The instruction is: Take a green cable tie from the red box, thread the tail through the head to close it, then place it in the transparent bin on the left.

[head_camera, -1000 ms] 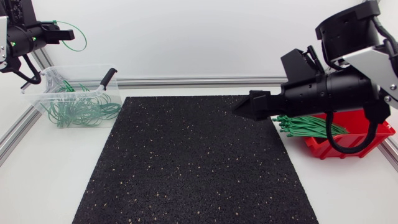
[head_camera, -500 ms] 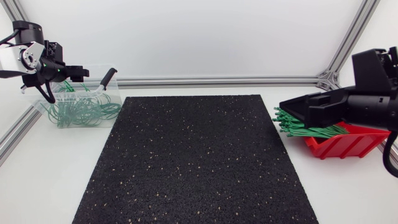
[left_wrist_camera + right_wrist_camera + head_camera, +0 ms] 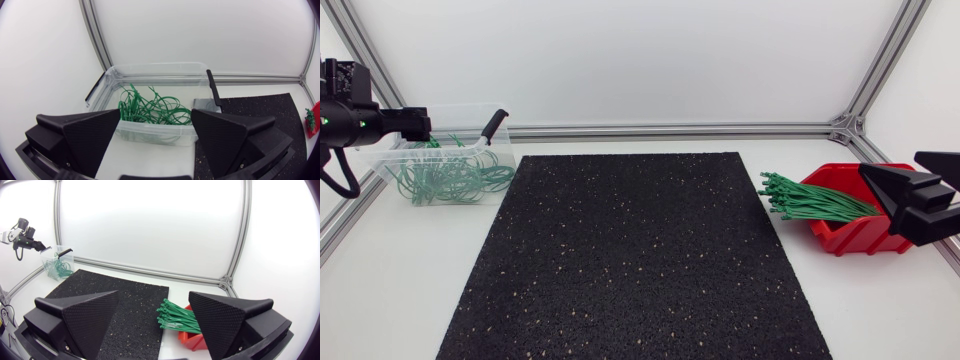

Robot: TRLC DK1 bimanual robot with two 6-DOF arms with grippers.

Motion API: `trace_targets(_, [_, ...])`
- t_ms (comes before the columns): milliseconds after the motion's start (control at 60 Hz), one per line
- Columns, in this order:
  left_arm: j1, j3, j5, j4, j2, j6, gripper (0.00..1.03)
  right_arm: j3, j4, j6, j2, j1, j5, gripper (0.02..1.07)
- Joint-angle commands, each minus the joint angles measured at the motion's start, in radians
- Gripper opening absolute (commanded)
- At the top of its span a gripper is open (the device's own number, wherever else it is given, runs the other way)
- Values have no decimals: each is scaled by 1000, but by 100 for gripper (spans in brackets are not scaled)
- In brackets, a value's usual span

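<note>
The left gripper (image 3: 156,111) is positioned just short of the transparent bin (image 3: 150,134) at the table's left rear. Its jaws are spread wide, with nothing between them. The bin contains a tangle of looped green cable ties (image 3: 150,107). A black handle (image 3: 215,92) rests on the bin's rim on the side nearest the black mat (image 3: 635,260).

The right gripper (image 3: 154,294) is at the table's right edge, beside the red box (image 3: 860,235). Its jaws are also fully parted and hold nothing. A bundle of straight green cable ties (image 3: 810,204) lies in the red box, with its ends projecting past the box's edge toward the mat.
</note>
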Motion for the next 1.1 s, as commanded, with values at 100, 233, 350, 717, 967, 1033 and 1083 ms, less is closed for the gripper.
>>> trace_targets(100, [-48, -227, -8, 58, -209, 15, 100, -115, 3, -21, -140, -27, 17, 103])
trace_targets(233, [-80, -345, -8, 69, -327, -16, 100, -168, 4, -21, -222, -27, 37, 103])
trace_targets(350, [-102, -456, -8, 122, -428, -36, 100, -214, 7, -21, -291, -27, 54, 103])
trace_targets(717, [-209, -736, -8, 168, -775, -86, 100, -381, 173, 27, -351, 4, 115, 103])
trace_targets(967, [-217, -826, 1, 181, -914, -105, 100, -487, 297, 66, -369, 29, 157, 103])
trace_targets(1033, [-216, -845, 4, 180, -948, -108, 100, -516, 331, 76, -374, 36, 168, 103])
trace_targets(1083, [-215, -860, 6, 179, -975, -110, 100, -539, 358, 84, -378, 41, 177, 103])
